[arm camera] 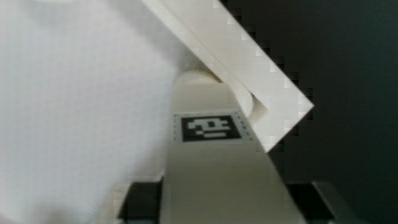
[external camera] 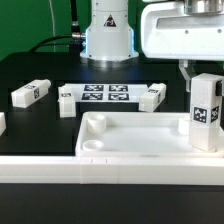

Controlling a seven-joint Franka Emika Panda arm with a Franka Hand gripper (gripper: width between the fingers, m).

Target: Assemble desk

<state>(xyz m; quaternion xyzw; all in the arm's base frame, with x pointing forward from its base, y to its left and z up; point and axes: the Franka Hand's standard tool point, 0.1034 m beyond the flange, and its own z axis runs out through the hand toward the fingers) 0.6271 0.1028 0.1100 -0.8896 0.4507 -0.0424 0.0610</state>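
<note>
The white rimmed tabletop point(external camera: 140, 140) lies at the front with a round socket point(external camera: 97, 124) in its near-left corner. My gripper point(external camera: 203, 78) is shut on a white square leg block point(external camera: 206, 112) and holds it upright over the tabletop's corner on the exterior view's right. In the wrist view the leg point(arm camera: 217, 160), with its small tag point(arm camera: 210, 127), sits between my dark fingers point(arm camera: 146, 200), its far end at the tabletop rim point(arm camera: 240, 70). Three more leg blocks lie on the black table: one point(external camera: 30, 93), another point(external camera: 66, 101) and a third point(external camera: 152, 96).
The marker board point(external camera: 107, 94) lies flat between the loose legs, in front of the robot base point(external camera: 107, 40). A white piece point(external camera: 2, 122) is cut off at the exterior view's left edge. A long white bar point(external camera: 110, 168) runs along the front.
</note>
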